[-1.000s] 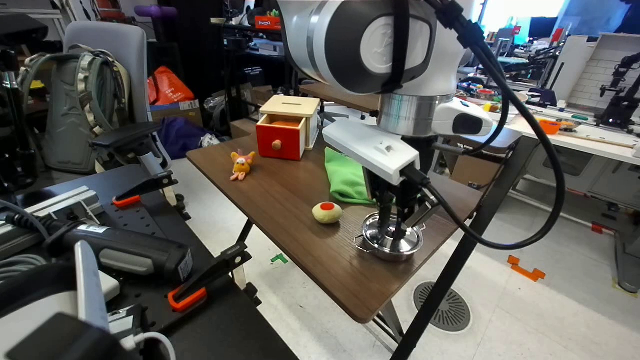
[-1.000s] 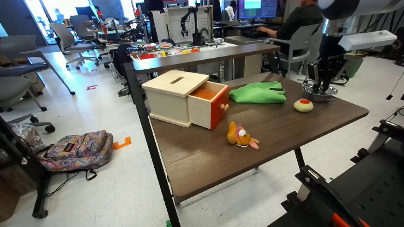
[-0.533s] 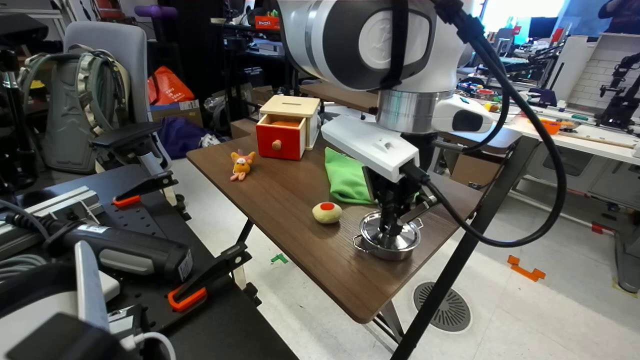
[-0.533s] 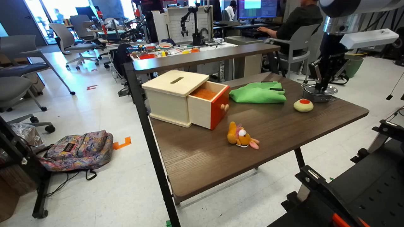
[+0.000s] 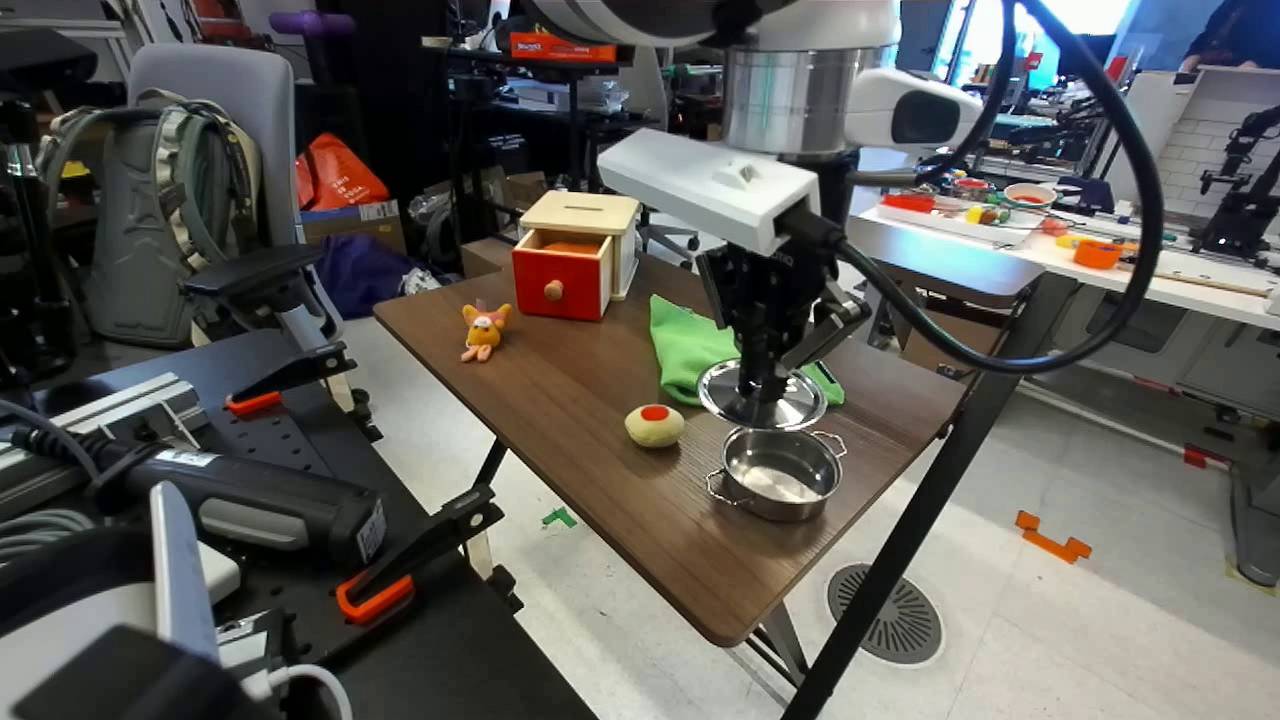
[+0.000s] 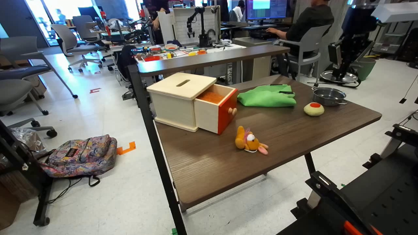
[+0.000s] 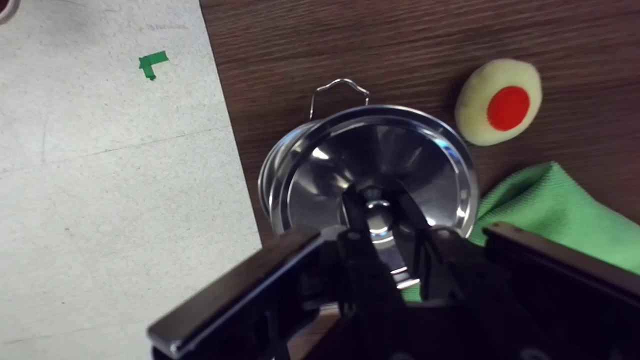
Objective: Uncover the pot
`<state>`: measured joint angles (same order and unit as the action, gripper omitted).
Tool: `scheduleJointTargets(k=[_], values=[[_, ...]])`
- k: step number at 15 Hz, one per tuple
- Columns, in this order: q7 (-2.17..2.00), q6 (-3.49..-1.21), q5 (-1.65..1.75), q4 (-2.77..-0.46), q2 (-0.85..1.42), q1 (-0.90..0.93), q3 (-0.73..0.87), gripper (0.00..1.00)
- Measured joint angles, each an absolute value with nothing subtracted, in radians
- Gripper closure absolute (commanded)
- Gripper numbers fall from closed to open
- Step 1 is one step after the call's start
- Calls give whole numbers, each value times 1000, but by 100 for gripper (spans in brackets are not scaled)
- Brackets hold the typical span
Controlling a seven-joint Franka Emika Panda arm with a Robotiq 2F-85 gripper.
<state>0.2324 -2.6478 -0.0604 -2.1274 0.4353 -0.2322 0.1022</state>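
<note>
Bared pot [image 5: 782,480], hanging lid [image 5: 722,395], safe landing pending

In an exterior view, the robot's hand [image 5: 763,385] holds the steel lid aloft, a gap between it and the uncovered pot, which stands upright on the tabletop [image 5: 560,385] near one end. The uncovering looks done; setting the lid down appears to be what remains. A green cloth [image 5: 690,350] and a pale plush [image 5: 655,427] with a red spot lie near the pot, and a lid lowered onto either would likely tip or slide.

In an exterior view, with a wooden box [image 6: 174,106] and an orange toy [image 6: 249,140] farther along the tabletop, the lid hangs roughly level, clear of the pot. Too quick a swing could twist it, since smooth steel offers little bite.

In the wrist view, the fingers [image 7: 356,210] close about the knob [image 7: 378,220], seemingly the lid's only support; how deep the grip runs cannot be told. The lid hides most of the pot, whose exposed side sits just beside the tabletop's edge, with floor [image 7: 120,210] beyond. A low sideways pass could catch the pot and push it over; a slipping knob could drop the lid.
</note>
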Motion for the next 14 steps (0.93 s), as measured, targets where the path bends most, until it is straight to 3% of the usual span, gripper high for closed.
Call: scheduleJointTargets(k=[14], values=[[110, -2649, 106, -2240, 429, -13, 56, 95]])
